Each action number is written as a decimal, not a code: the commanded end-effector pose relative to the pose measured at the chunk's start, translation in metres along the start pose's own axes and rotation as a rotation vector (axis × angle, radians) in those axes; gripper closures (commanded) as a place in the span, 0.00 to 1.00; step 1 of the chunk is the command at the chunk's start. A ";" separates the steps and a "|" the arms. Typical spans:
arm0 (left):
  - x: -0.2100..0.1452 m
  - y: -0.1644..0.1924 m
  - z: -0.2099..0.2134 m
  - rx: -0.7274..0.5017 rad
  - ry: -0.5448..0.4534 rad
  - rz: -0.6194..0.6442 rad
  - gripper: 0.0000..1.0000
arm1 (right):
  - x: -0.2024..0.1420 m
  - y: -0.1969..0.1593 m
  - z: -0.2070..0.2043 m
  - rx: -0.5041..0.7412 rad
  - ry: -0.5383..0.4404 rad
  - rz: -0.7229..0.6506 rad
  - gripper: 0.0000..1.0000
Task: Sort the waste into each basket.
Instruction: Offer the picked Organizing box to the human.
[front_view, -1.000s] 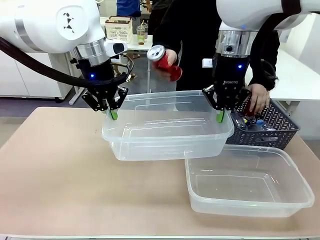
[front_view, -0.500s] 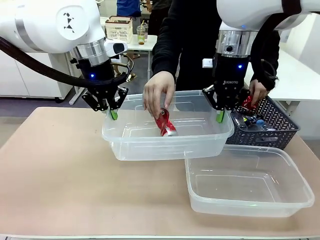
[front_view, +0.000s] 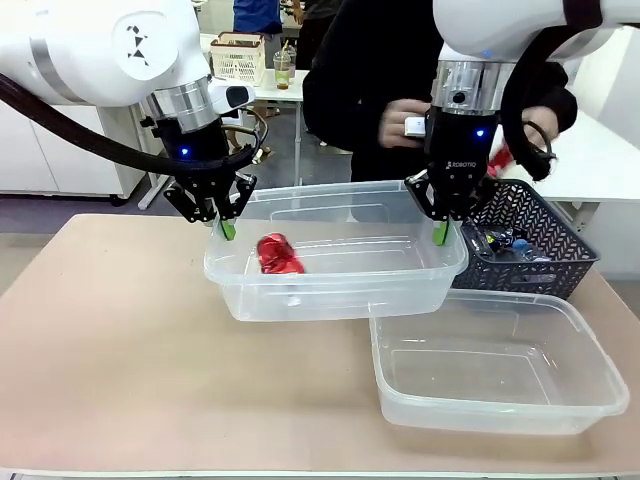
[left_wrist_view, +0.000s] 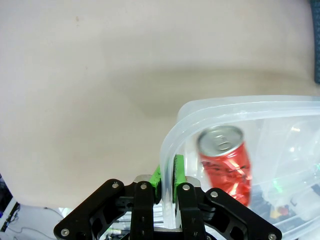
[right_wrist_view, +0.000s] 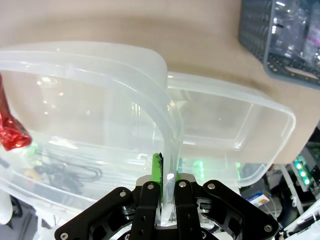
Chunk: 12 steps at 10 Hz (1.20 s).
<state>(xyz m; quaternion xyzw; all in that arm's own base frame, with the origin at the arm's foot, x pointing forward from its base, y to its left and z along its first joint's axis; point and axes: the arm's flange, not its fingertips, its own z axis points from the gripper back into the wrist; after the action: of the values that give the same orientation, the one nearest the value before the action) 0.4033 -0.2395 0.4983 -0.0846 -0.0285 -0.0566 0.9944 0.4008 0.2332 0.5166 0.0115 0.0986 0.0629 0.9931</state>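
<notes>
The near-left rim of the clear tub is pinched by the left gripper, green pads pressed together on the plastic with one finger inside the wall and one outside. At the opposite end, the same tub's rim is clamped by the right gripper, jaws pressed together on it in the same way. The tub is carried between the two claws.

A crumpled red can is seen lying inside that tub, just beyond the left gripper's fingertips and a little to its inner side, well apart from the right gripper. In the left wrist view its silver top is turned toward the camera.

Below and in front of the right gripper, a second clear tub is set on the table. Just to that gripper's outer side a dark grey basket is parked, with small clear bottles inside. Behind the right gripper, a person's hand is raised.
</notes>
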 end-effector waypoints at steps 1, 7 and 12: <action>-0.003 -0.002 -0.001 -0.012 -0.019 0.008 0.94 | -0.003 0.002 0.005 -0.004 0.004 0.011 0.96; -0.003 -0.002 -0.001 -0.012 -0.019 0.008 0.94 | -0.003 0.002 0.005 -0.004 0.004 0.011 0.96; -0.003 -0.002 -0.001 -0.012 -0.019 0.008 0.94 | -0.003 0.002 0.005 -0.004 0.004 0.011 0.96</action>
<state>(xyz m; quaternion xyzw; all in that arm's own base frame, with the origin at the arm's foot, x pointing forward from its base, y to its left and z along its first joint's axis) 0.4032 -0.2396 0.4982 -0.0846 -0.0285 -0.0566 0.9944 0.4008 0.2332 0.5166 0.0114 0.0987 0.0629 0.9931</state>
